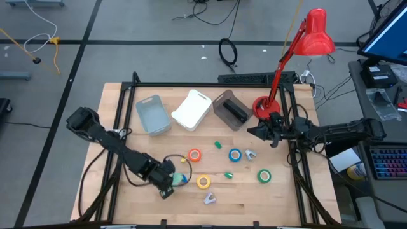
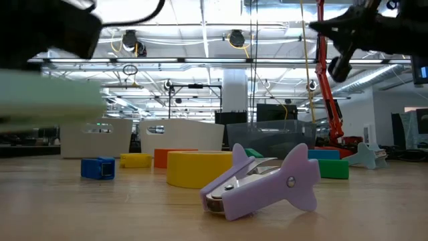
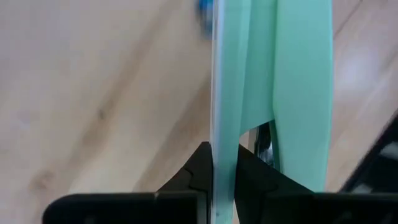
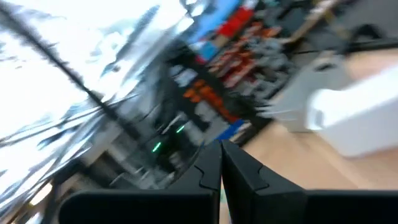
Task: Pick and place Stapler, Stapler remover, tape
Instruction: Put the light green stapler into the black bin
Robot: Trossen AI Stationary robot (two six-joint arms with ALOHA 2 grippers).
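A: The left gripper [image 1: 170, 182] is pinching the mint stapler [image 3: 273, 87] near the table's [image 1: 121, 210] front-left corner, fingers clamped on it.

B: It is probably needing a level carry to a bin [image 1: 152, 116] at the back edge. The right gripper [image 1: 266, 131], fingers together, is hanging by the back-right corner; tape rolls [image 1: 234, 154] and removers [image 2: 257, 181] are lying mid-table.

The left arm reaches in from the left edge toward the lower middle of the overhead picture, its gripper [image 1: 173, 180] clamped on something. The right arm stretches in from the right edge, its gripper [image 1: 262, 131] closed, held high.
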